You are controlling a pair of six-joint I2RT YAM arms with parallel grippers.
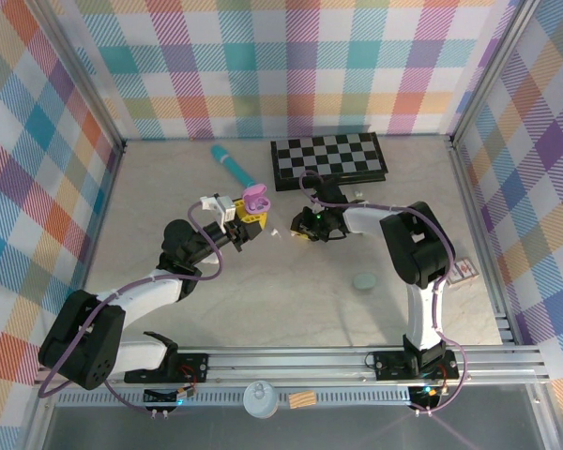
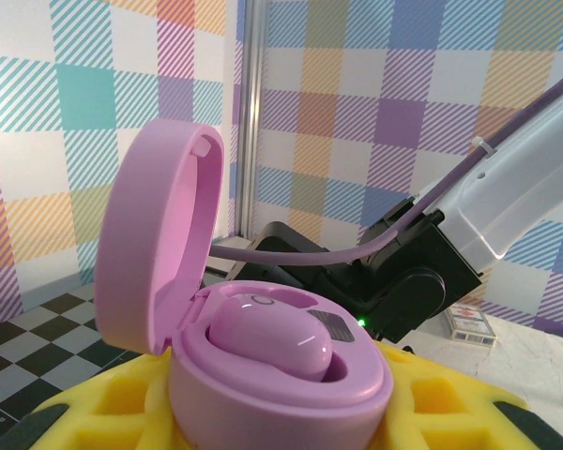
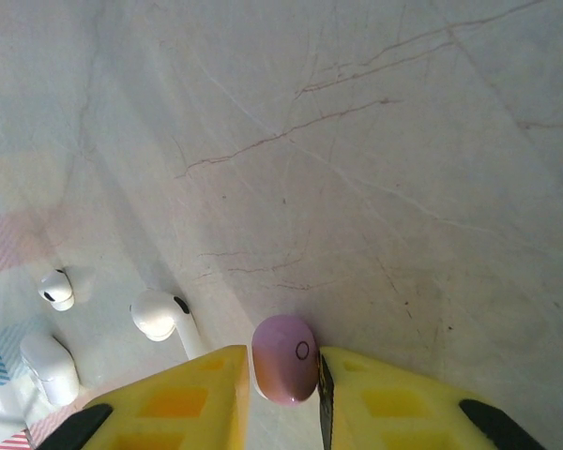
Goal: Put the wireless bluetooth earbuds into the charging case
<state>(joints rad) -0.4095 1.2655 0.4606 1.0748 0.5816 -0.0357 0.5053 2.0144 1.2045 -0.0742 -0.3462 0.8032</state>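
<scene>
Right wrist view: right gripper pinches a pink earbud low over the table; white earbuds lie loose nearby; left gripper clamps the open charging case, lid raised, one pink bud seated inside; pick-up step in hand; next move, by judgement: carry the held earbud to the case and align it with the second socket.

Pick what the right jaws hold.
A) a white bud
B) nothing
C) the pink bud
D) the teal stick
C: in the right wrist view the pink bud sits pinched between the yellow jaws, while the white buds lie apart on the table.
</scene>
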